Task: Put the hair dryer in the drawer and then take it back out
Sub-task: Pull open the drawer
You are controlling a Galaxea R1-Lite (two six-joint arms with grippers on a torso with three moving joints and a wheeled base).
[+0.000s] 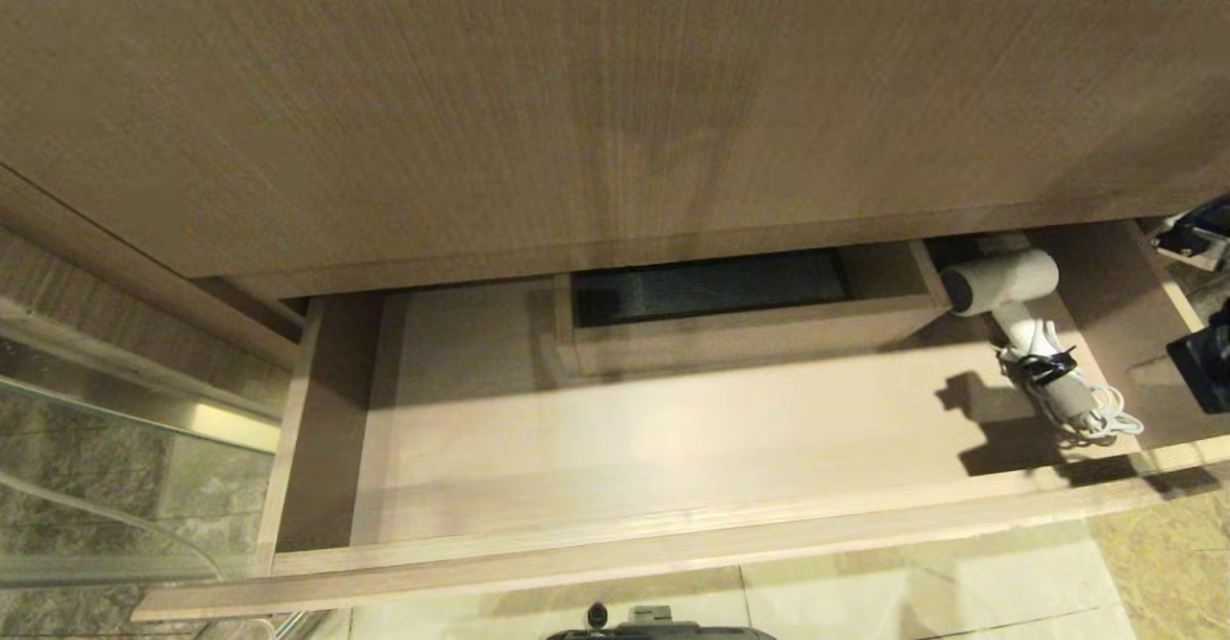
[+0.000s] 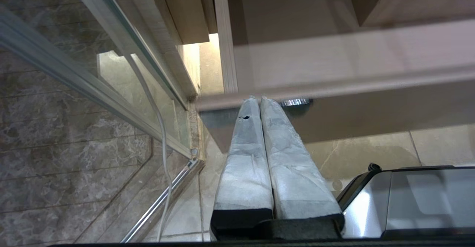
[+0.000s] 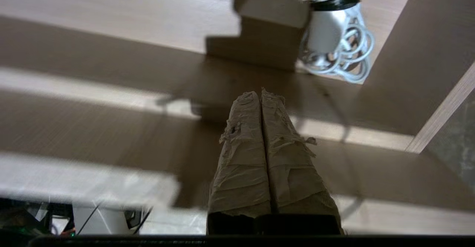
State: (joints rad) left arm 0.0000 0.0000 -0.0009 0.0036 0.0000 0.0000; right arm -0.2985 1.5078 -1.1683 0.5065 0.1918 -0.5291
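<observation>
The drawer (image 1: 596, 448) stood pulled out under the counter (image 1: 577, 92), its wood floor bare across most of the width. The dryer (image 1: 1019, 332) lay at the drawer's right end, barrel against the corner of the boxed notch (image 1: 740, 318) at the back, handle and coiled cord (image 1: 1105, 419) running toward the front edge (image 1: 673, 549). Right gripper (image 3: 261, 93) hung over the drawer floor, near the front board, with both wrapped fingers (image 3: 241, 158) pressed together and holding nothing; the dryer's handle and cord lay ahead of its tips and slightly off to one side, apart from them, no contact. The drawer's right side wall (image 3: 415, 54) ran close beside the cord, leaving little room on that flank; the floor on the gripper's other side was open. Left gripper (image 2: 259, 99) sat at the drawer's front left corner, fingers closed flat against each other, tips at the top edge of the front board, empty. A glass panel (image 2: 111, 72) with metal frame stood just beside it, and marble-look wall tile (image 2: 55, 147) behind. Pale floor tile (image 1: 913, 582) lay under the drawer front.
</observation>
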